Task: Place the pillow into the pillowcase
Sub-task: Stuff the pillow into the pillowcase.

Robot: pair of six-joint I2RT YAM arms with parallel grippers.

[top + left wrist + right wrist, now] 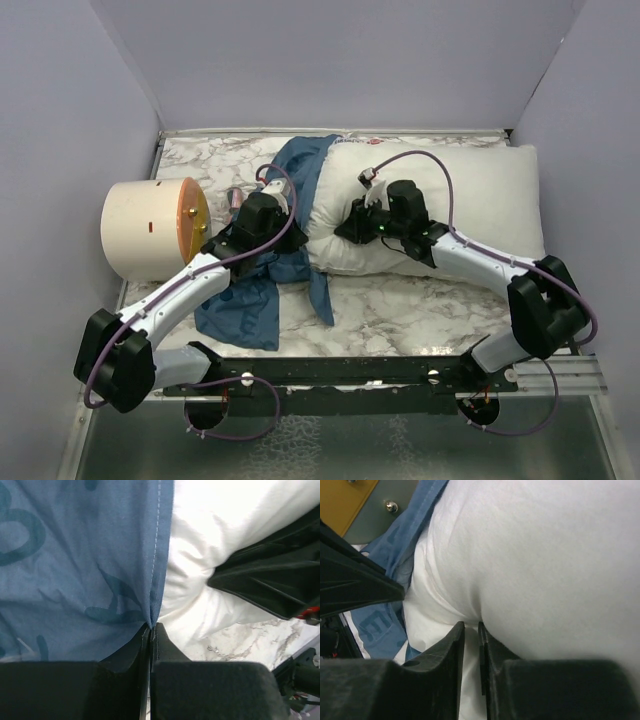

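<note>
My left hand (151, 626) is closed tight, pinching the stitched edge of the blue pillowcase (250, 305). The case lies crumpled on the marble-patterned bench (400, 310), its cloth up against the left end of the white pillow (470, 190). My right hand (471, 626) is nipped onto a fold of that pillow near the same end. Nearly all of the pillow lies outside the case, along the far side of the bench, and I cannot tell whether its end is inside the opening.
</note>
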